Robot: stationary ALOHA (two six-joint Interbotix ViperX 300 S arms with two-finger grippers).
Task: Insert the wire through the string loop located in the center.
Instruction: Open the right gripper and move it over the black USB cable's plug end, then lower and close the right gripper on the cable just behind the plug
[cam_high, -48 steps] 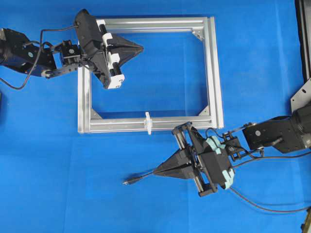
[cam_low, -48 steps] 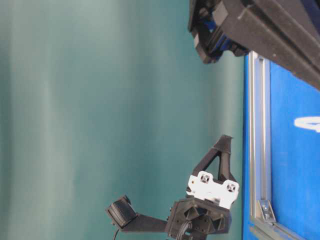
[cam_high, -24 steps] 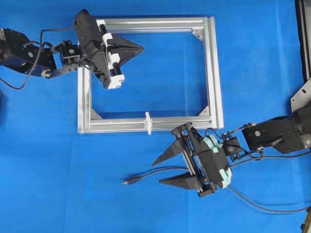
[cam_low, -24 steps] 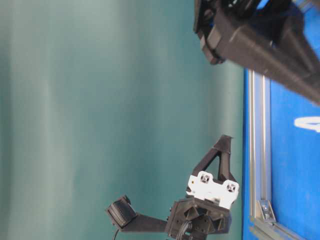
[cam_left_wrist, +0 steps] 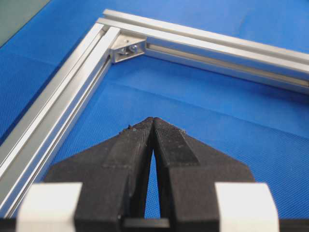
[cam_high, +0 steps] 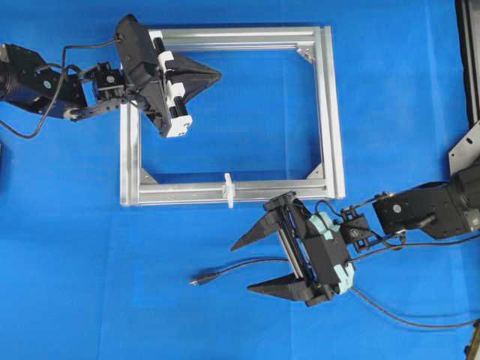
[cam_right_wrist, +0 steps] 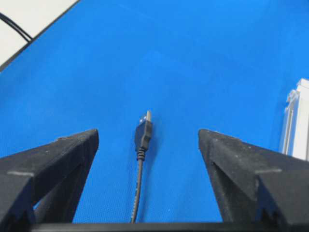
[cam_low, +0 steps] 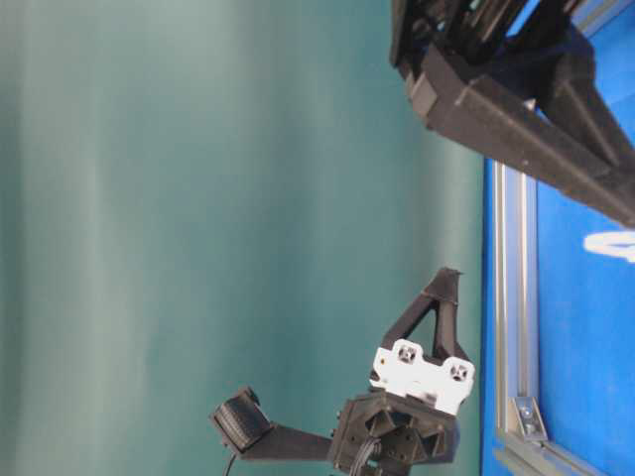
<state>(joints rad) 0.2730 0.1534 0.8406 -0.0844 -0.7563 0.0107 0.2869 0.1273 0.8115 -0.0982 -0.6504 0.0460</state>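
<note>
Wire (cam_high: 247, 267) passes under right gripper (cam_high: 251, 266), far end cut off at mat's (cam_high: 90, 262) right edge.

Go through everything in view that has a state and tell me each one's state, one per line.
left gripper: shut, empty, over the frame's inside.
right gripper: open wide, straddling the wire.
wire: lying loose on the blue mat, plug outside the frame.
string loop: upright on the frame's near bar, nothing through it.
</note>
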